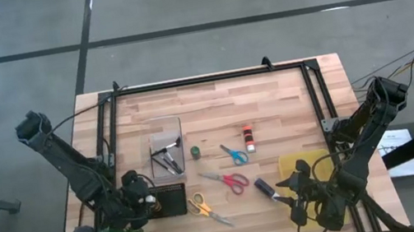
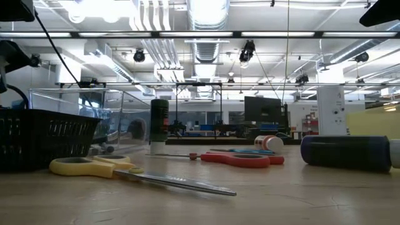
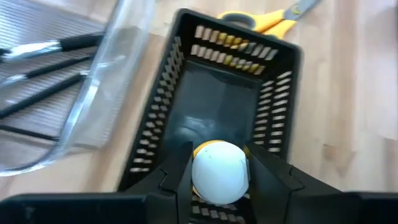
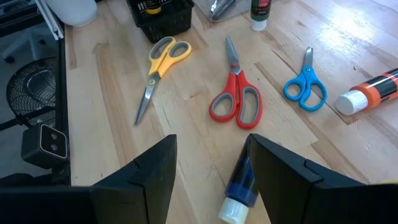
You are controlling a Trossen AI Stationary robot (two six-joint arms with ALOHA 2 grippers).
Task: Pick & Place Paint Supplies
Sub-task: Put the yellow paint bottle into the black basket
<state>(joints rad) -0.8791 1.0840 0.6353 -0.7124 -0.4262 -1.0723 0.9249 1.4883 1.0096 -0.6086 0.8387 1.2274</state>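
Yellow scissors (image 2: 112,170) lie nearest on the counter (image 1: 287,95), toward 6 o'clock. Left gripper (image 3: 219,180), fingers clamped on a yellow paint tube (image 3: 219,172), hangs over the black basket (image 3: 186,74) at 7 o'clock. Right gripper (image 4: 208,168), fingers parted and empty, hovers near a blue tube (image 4: 241,186) at 5 o'clock. Red scissors (image 1: 231,180) and blue scissors (image 1: 235,154) crowd the centre; the 12 o'clock edge is open.

Colours on the pale striped wood table (image 1: 288,103)

Yellow scissors (image 4: 157,65), red scissors (image 4: 236,96), blue scissors (image 4: 306,87); a black slotted basket (image 3: 186,87); a yellow, white-capped tube; a dark blue, white-capped tube (image 4: 241,186); an orange, white-capped tube (image 4: 368,92).
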